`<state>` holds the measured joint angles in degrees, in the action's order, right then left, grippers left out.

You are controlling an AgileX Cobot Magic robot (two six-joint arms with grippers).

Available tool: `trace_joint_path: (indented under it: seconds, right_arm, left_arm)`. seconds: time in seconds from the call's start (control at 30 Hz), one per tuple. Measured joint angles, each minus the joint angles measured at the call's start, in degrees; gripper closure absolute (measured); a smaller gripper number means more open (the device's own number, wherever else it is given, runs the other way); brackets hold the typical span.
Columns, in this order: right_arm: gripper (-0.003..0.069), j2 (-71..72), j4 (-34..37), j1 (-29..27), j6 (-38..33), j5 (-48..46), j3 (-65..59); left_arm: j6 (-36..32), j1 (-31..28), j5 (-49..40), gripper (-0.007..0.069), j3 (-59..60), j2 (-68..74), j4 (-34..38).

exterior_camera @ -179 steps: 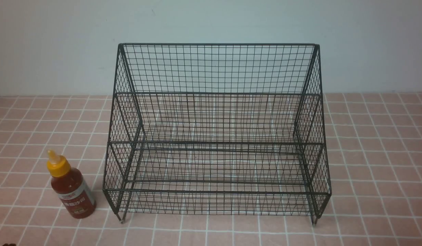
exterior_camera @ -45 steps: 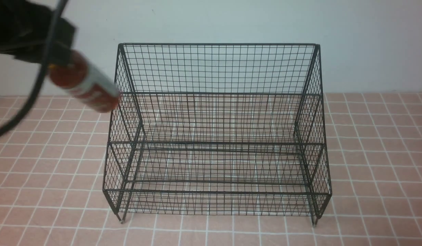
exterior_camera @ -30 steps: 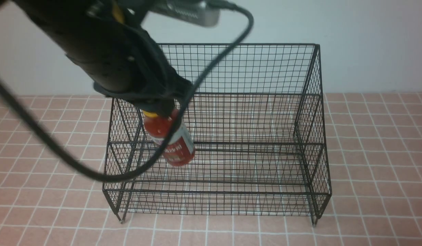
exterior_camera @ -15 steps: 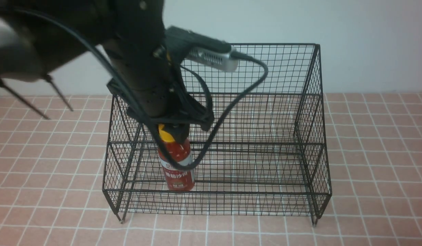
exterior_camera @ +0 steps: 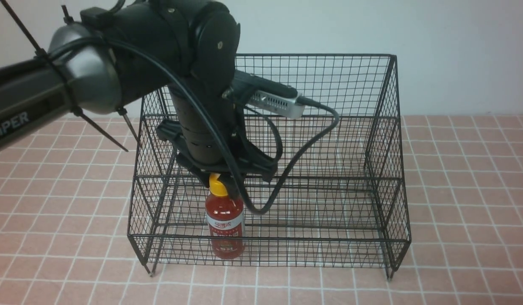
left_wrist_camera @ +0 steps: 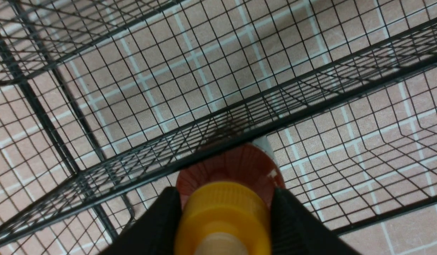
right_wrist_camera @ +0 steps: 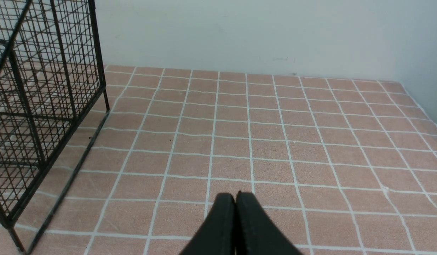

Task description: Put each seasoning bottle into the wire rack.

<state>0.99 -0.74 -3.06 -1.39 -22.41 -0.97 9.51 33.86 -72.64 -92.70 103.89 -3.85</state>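
Across the pink tiled table point(exterior_camera: 464, 190), the wire rack point(exterior_camera: 312, 84) stands square to my front camera, its stepped tiers holding a single item. My left arm point(exterior_camera: 130, 55) reaches down over the rack's left half. Beneath it the seasoning bottle point(exterior_camera: 225, 226) stands upright in the lowest, frontmost tier, toward the left end. Its base sits behind the front rail and is apparently down on the mesh. The left gripper point(exterior_camera: 221, 183) is clamped on the bottle's yellow cap point(left_wrist_camera: 223, 209), with a dark finger point(left_wrist_camera: 158, 226) pressed to each side in the wrist view. The right gripper point(right_wrist_camera: 235, 207) hangs well apart over bare tiles beside the rack, its fingers pressed together on nothing. I judge this the placing step, all but done. Next I must part the left jaws and lift straight up, clear of the nozzle and the tier rails, so the bottle is not tipped.
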Motion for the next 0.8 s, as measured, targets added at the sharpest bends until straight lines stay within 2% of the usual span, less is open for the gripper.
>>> trace_joint_path:
  seconds: [0.13,0.33,0.47,0.6,0.7,0.8]
  right_arm:
    - [0.0672,0.0,0.0,0.0,0.0,0.0,0.0]
    - [0.0672,0.0,0.0,0.0,0.0,0.0,0.0]
    - [0.0672,0.0,0.0,0.0,0.0,0.0,0.0]
    - [0.0672,0.0,0.0,0.0,0.0,0.0,0.0]
    - [0.0672,0.0,0.0,0.0,0.0,0.0,0.0]
    - [0.0672,0.0,0.0,0.0,0.0,0.0,0.0]
  left_arm:
    - [0.0,0.0,0.0,0.0315,0.0,0.1,0.3]
    - [0.0,0.0,1.1,0.0164,0.1,0.1,2.3]
    - [-0.1,0.0,1.3,0.0137,0.1,-3.1,1.9]
    - [-0.5,0.0,1.3,0.0150,0.1,-8.5,0.1]
    - [-0.6,0.0,1.3,0.0216,0.1,-14.2,-2.9]
    - [-0.4,0.0,1.1,0.0321,0.1,-20.2,-5.6]
